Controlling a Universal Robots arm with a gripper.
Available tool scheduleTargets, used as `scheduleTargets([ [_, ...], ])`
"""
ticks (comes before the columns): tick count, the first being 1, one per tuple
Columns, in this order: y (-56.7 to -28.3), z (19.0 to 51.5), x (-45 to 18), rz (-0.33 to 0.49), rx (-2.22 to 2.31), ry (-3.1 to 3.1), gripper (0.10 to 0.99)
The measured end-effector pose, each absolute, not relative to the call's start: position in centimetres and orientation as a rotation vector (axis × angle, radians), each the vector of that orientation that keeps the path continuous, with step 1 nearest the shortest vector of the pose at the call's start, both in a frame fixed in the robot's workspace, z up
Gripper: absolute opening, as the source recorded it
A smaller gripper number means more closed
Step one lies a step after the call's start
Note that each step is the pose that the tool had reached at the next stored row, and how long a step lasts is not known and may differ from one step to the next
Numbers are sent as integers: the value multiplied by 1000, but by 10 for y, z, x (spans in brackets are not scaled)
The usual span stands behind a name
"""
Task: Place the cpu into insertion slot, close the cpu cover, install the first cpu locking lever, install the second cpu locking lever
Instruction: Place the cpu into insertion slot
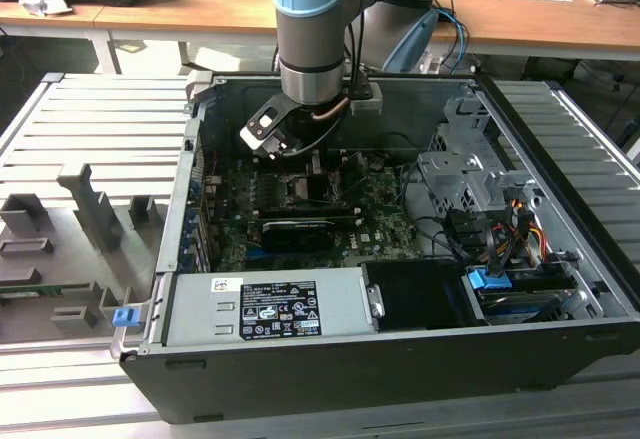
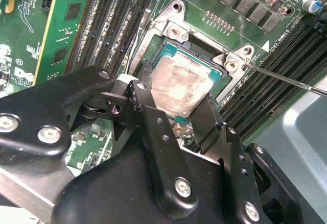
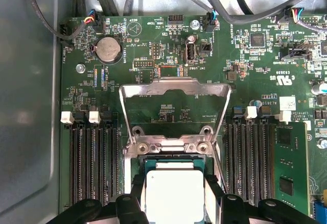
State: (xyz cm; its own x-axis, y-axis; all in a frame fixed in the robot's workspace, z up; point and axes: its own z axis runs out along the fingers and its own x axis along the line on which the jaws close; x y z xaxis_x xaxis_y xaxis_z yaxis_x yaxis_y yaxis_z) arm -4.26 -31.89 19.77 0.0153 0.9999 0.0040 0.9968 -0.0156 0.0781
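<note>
Open computer case point(image 1: 330, 379), and your arm point(image 1: 312, 29) reaches in over the middle of the motherboard point(image 3: 168, 45). The cpu cover point(image 3: 173, 84) stands swung open on its hinge, clear of the insertion slot point(image 2: 203, 44), which lies between the black connector banks point(image 3: 94, 168). Your gripper point(image 2: 176, 87) has its jaws pinching the cpu point(image 2: 184, 89) by two opposite edges, right at the slot. Seated or just above it, you can't tell.

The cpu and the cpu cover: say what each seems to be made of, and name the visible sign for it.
The cpu: the top looks like dull silver-grey metal, matte with faint smears; its green edge suggests circuit-board laminate. The cpu cover: thin sheet metal, probably steel, bare and silvery, with bright glints along its bent edges.
</note>
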Motion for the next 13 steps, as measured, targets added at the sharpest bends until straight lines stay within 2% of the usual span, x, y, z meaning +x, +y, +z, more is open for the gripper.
scheduleTargets([
  [2, -319, 198, -43, 90, 2200, 2166, 549],
  [3, -319, 199, -43, 89, 2200, 2166, 616],
  [13, -319, 210, -43, 84, 2202, 2169, 600],
])
